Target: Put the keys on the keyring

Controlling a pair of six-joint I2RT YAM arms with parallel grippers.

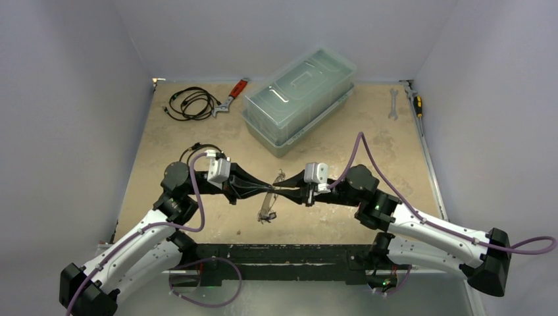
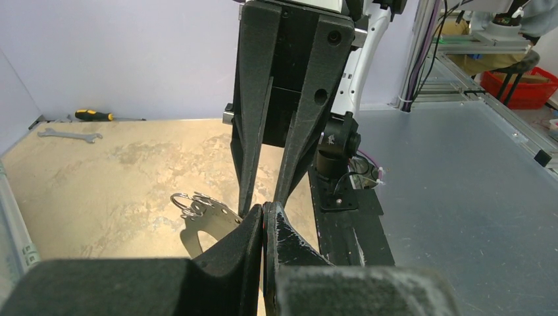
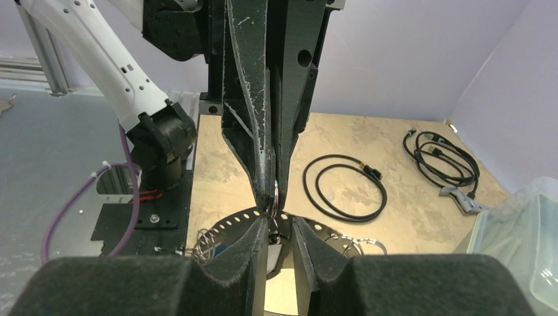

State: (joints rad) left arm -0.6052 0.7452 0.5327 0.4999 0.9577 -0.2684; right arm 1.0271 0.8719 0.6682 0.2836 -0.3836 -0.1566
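The two arms met tip to tip above the middle of the table [image 1: 197, 141]. The left gripper [image 2: 263, 220] was fully closed, and both wrist views suggested it pinched the thin edge of the keyring [image 3: 231, 224] right at its fingertips. The right gripper [image 3: 279, 227] faced it with a narrow gap between its jaws; nothing could be seen firmly pinched there.

The keyring hung between the two grippers, its lower part drooping toward the near edge of the table. A bunch of keys [image 3: 214, 243] with a blue tag sat low beside it, just left of the right fingers in the right wrist view; whether they were already threaded on could not be told.

The step looked like a second grip being taken on the ring. It would go best if the left pinch stayed firm, so the thin loop could not swing or twist. The right jaws should centre on the band just beside the left tips, not on them; the close should be slow and square, with the dangling keys kept out of the gap.
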